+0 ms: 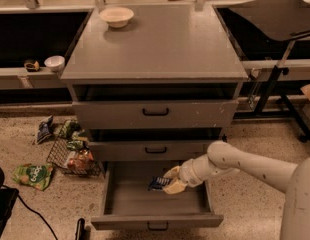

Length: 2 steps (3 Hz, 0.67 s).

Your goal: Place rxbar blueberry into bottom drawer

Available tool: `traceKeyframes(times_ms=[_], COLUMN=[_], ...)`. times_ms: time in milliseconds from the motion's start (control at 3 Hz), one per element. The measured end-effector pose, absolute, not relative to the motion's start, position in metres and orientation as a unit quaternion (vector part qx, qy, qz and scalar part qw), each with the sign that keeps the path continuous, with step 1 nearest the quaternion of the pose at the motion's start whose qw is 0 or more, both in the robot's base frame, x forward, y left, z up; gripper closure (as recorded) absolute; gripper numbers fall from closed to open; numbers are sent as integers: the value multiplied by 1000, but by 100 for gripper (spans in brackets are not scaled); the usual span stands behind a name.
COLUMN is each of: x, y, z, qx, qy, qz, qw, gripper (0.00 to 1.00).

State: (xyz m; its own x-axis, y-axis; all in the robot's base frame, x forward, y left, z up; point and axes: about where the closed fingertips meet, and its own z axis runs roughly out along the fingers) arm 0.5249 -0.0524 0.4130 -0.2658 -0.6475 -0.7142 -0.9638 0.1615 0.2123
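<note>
The grey cabinet (pixel 155 59) has its bottom drawer (pixel 155 219) pulled open toward me. My gripper (pixel 172 179) reaches in from the right over the drawer's back right part. It is shut on the rxbar blueberry (pixel 158 183), a dark blue bar with white print that sticks out to the left of the fingers, a little above the drawer floor. The two upper drawers (pixel 155 113) are shut.
A white bowl (pixel 116 16) sits on the cabinet top. On the floor to the left lie a wire basket with snacks (pixel 75 158), a green snack bag (pixel 32 175) and a blue-and-white bag (pixel 44 129). A black table leg stands at the right (pixel 272 84).
</note>
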Motion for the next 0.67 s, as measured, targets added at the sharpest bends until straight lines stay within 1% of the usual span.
traceKeyframes(times_ms=[667], x=[546], y=[-114], z=[354], qx=[-510], qy=[745], qz=[325], qw=[281], gripper=[100])
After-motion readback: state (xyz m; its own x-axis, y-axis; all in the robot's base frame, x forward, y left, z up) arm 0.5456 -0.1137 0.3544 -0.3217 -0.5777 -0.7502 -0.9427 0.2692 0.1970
